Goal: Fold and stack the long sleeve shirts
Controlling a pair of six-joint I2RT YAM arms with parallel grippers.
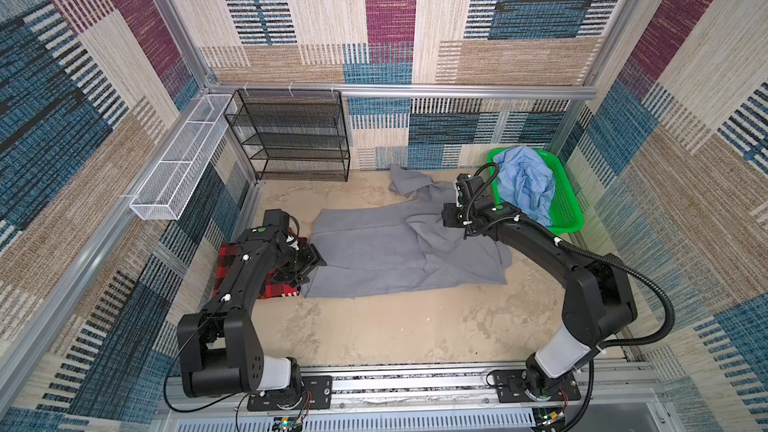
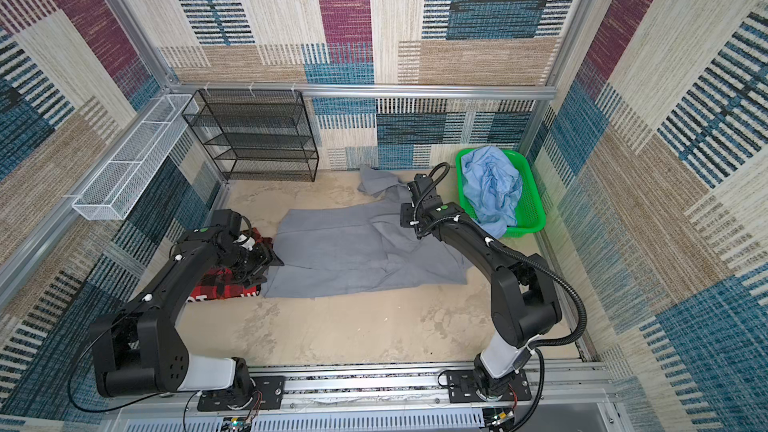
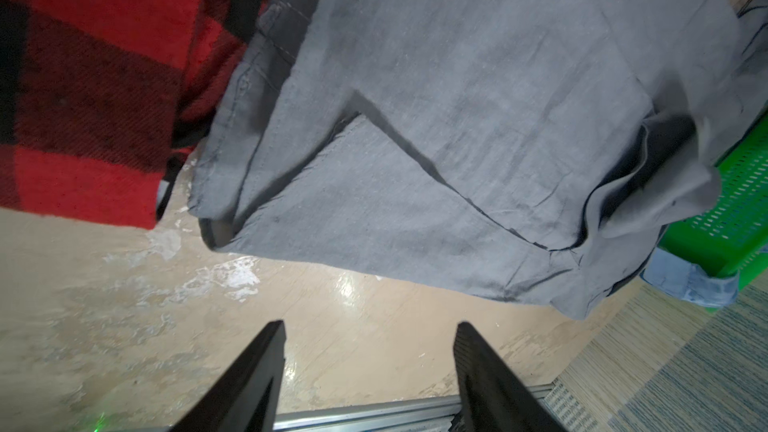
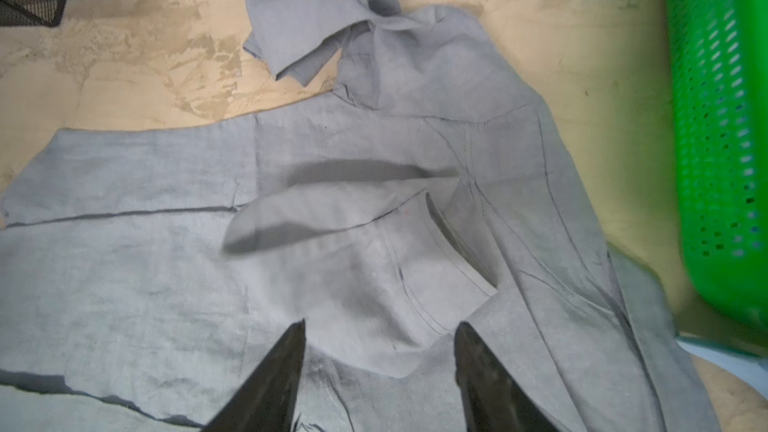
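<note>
Note: left tool (image 3: pixel 370 323), right tool (image 4: pixel 380 322) wide, empty; grasping grey shirt (image 3: pixel 457 76) edge, you may snag plaid shirt (image 3: pixel 83 97) beside left tool.

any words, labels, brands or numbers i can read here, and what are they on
No text reads clearly.
White marks at the near edge of the red plaid shirt: letter-like, partly hidden, too blurred to read.
Grey shirt, blue shirt, green basket: no print visible.

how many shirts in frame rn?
3. Grey shirt spread out in the middle; red-and-black plaid shirt beside its left edge, partly covered; light blue shirt bunched in the green basket at far right. More could be hidden under the blue one.
</note>
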